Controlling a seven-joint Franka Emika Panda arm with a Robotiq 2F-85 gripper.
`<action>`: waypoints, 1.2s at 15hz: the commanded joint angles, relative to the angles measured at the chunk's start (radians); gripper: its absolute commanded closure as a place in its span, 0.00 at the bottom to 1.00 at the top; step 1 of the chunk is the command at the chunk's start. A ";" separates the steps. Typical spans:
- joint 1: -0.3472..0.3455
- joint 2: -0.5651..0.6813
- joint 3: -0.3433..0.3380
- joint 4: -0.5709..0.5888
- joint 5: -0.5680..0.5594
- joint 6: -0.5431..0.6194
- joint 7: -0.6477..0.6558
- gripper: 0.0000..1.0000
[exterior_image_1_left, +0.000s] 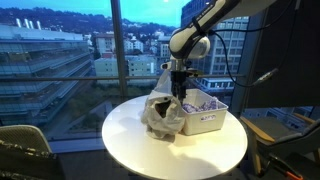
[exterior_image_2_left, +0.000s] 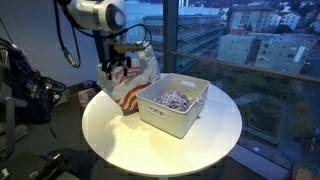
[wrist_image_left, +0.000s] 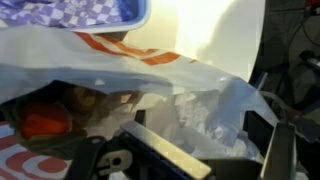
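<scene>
A crumpled white plastic bag with red-orange print (exterior_image_1_left: 160, 113) lies on the round white table (exterior_image_1_left: 130, 145), against a white bin (exterior_image_1_left: 207, 122). It shows in both exterior views, the bag (exterior_image_2_left: 138, 82) left of the bin (exterior_image_2_left: 165, 118). My gripper (exterior_image_1_left: 178, 93) points down at the bag's open top (exterior_image_2_left: 121, 68). In the wrist view the fingers (wrist_image_left: 215, 150) stand wide apart, with loose bag plastic (wrist_image_left: 190, 100) between them. An orange item (wrist_image_left: 45, 122) shows inside the bag. The gripper is open; nothing is clamped.
The bin holds a crumpled purple and white checkered cloth, also seen in the wrist view (wrist_image_left: 60, 12). Tall windows stand just behind the table. A chair (exterior_image_1_left: 25, 150) and equipment with cables (exterior_image_2_left: 25, 90) stand near the table's edge (exterior_image_2_left: 130, 145).
</scene>
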 joint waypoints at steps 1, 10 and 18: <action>0.018 0.064 -0.039 0.072 -0.114 0.125 -0.026 0.00; -0.018 0.260 -0.043 0.227 -0.151 0.308 -0.100 0.00; -0.040 0.368 -0.074 0.279 -0.124 0.427 0.003 0.00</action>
